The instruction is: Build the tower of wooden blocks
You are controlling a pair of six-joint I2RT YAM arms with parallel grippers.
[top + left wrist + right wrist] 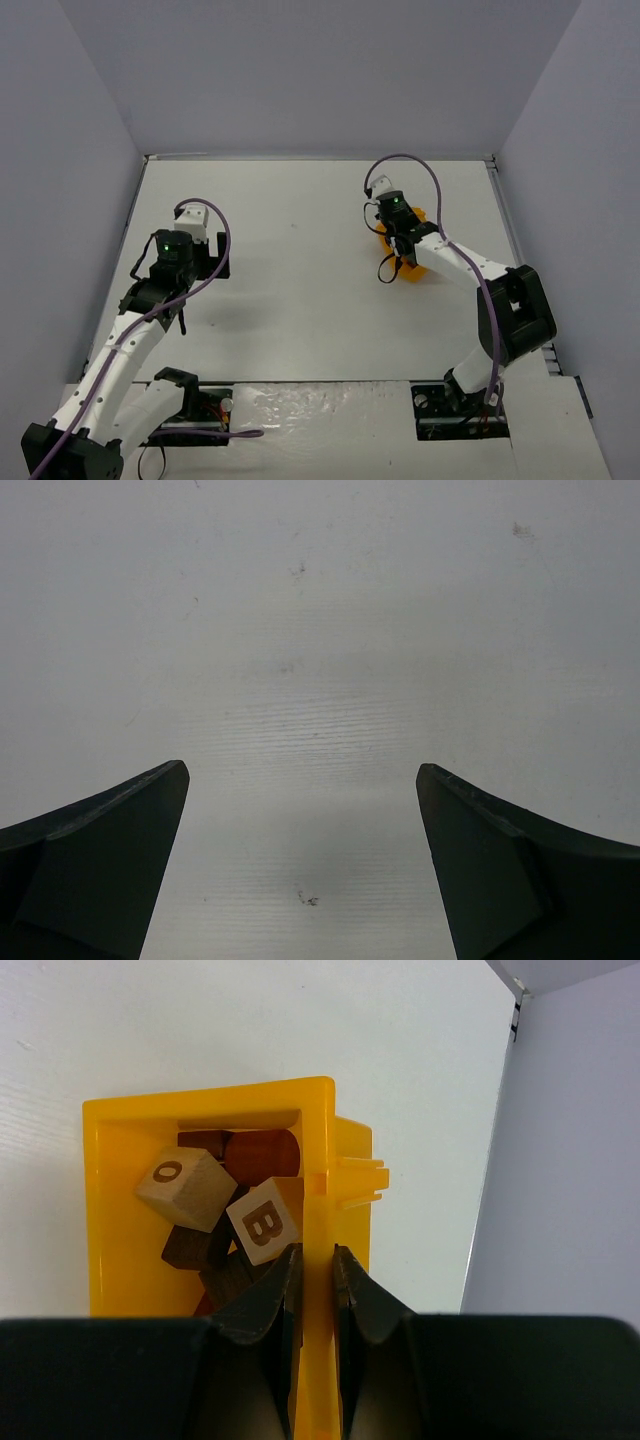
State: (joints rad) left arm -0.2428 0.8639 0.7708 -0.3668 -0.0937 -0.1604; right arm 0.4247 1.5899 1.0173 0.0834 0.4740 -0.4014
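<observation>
Several wood blocks (225, 1215) lie heaped inside the yellow bin (110, 1130), at the right of the table (300, 250). The right gripper (318, 1252) is pinched onto the bin's right wall, with the blocks just left of its fingers. The left gripper (303, 780) hangs wide and empty, well apart. No tower shows.

the bin (200, 1098) was bright yellow; two wood blocks (180, 1188) were light tan, lettered "o" and "b" in dark brown; others were dark brown, one reddish-brown; the counter (250, 1020) was white; the fingers (262, 1310) were black
</observation>
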